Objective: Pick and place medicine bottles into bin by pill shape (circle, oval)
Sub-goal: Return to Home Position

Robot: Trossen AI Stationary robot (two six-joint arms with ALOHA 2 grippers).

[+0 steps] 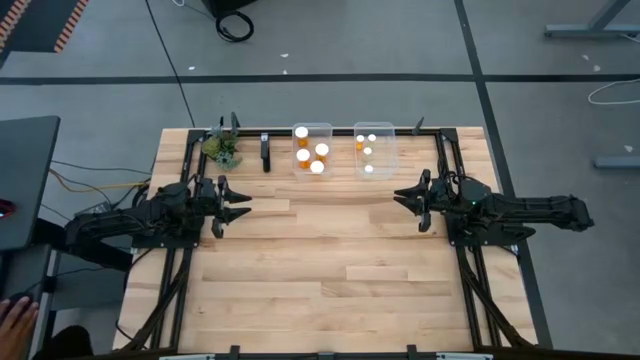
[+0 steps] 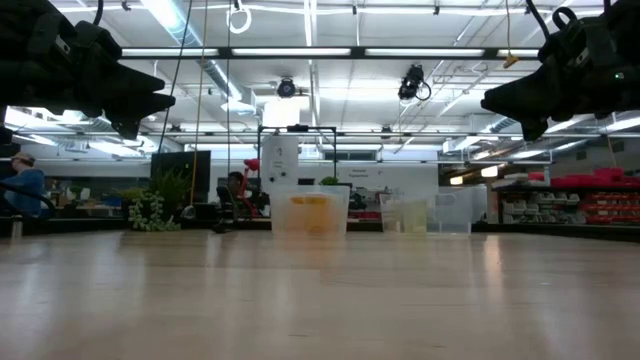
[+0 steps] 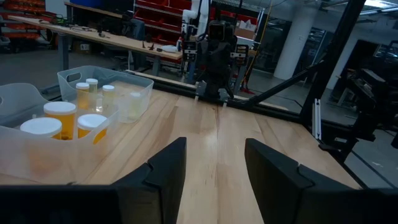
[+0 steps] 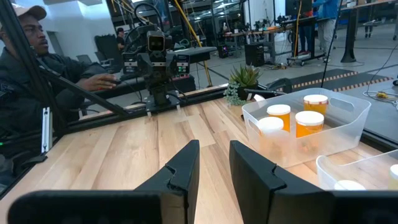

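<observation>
The light wooden plank table [image 1: 320, 270] spreads wide under me, most of its boards bare. My two dark arms hang above it, one near each side edge, well apart and facing each other across the middle. My left pincer [image 1: 245, 205] hovers over the left side, its two fingers spread with a wide gap and nothing between them. My right pincer [image 1: 400, 198] hovers opposite on the right side, its fingers parted by a narrower gap, also gripping nothing. From table height, both show high above the wood, touching nothing.

At the far edge, between my arms, two bins sit side by side with a small gap between them. The left clear rectangular plastic bin [image 1: 312, 126] holds four wide orange-amber plastic pill bottles [image 1: 322, 150] with round white caps. The right clear rectangular plastic bin [image 1: 373, 125] holds several slim orange-amber plastic pill bottles [image 1: 372, 138], their white caps smaller. In both bins every bottle I can make out stands upright: long axis vertical, cap pointing straight up, base on the bin floor. From above the caps show as bright round dots, with parts of the orange bottles visible too. The wide ones cluster close together; whether they touch I cannot tell.

A small green leafy plant [image 1: 222, 148] sits near the far left corner, apart from the bins.
</observation>
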